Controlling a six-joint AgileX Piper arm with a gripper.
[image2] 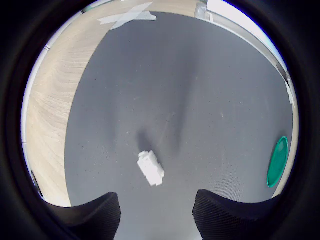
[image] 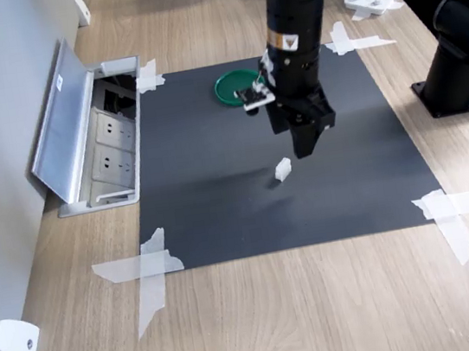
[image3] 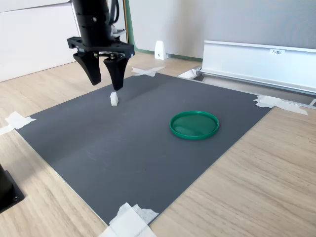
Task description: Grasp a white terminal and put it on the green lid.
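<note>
Dark mat (image: 221,203): white terminal (image: 282,169) upright (long axis vertical); tool (image3: 105,83) above, open, empty.

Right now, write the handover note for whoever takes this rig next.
Gripper: open, empty, hanging above the black mat, fingers pointing down, not touching anything.
White terminal: standing upright on the mat, untouched; in the wrist view it sits just ahead of the gap between the two fingers.
Green lid: flat on the mat, apart from the terminal, nothing on it.
Done: gripper brought over the terminal.
Left: lower, shut on the terminal, lift it, carry it across to the lid, set it down there and release.
</note>
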